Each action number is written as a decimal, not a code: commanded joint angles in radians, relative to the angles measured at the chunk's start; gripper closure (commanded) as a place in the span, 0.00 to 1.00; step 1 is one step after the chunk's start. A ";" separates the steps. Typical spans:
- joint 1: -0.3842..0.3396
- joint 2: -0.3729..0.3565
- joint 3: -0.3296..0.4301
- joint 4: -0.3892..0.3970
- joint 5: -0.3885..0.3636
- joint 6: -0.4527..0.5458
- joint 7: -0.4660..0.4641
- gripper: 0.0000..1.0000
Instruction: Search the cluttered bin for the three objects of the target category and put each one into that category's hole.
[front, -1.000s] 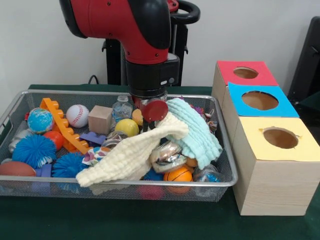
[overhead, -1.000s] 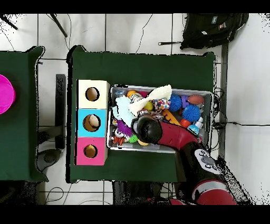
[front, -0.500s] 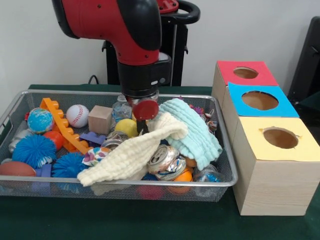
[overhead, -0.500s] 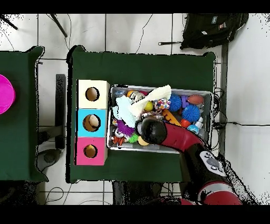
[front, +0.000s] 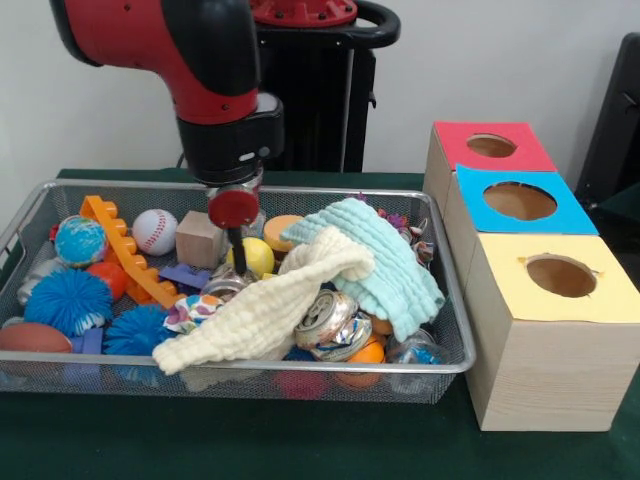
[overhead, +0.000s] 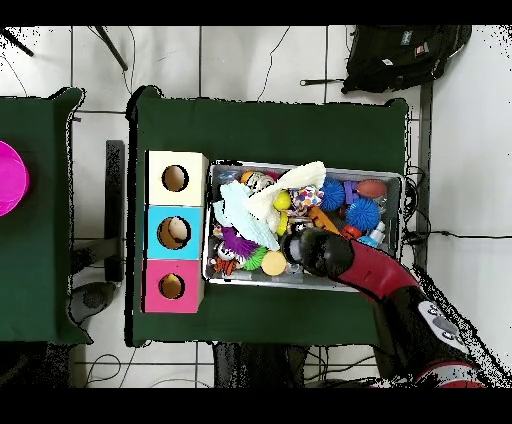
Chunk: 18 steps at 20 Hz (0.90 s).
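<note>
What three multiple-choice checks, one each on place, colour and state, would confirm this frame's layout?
1. Where does the crushed silver drinks can lie?
A. Inside the wire mesh bin
B. On the yellow-topped wooden box
C. On the green tablecloth

2. Which colour tops the middle box?
A. Green
B. Blue
C. White

3. What is the cream waffle-weave cloth doing?
A. Folded flat beside the bin
B. Hanging from the gripper
C. Draped over clutter in the bin

Answers: 1 A, it rests among the clutter near the bin's front; 2 B, blue sits between red and yellow; 3 C, it sprawls across the toys.
</note>
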 joint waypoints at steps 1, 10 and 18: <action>-0.093 0.086 0.084 -0.080 -0.084 0.077 -0.191 0.00; -0.190 0.134 0.139 -0.192 -0.153 0.158 -0.298 0.00; -0.225 0.140 0.172 -0.208 -0.199 0.175 -0.290 0.00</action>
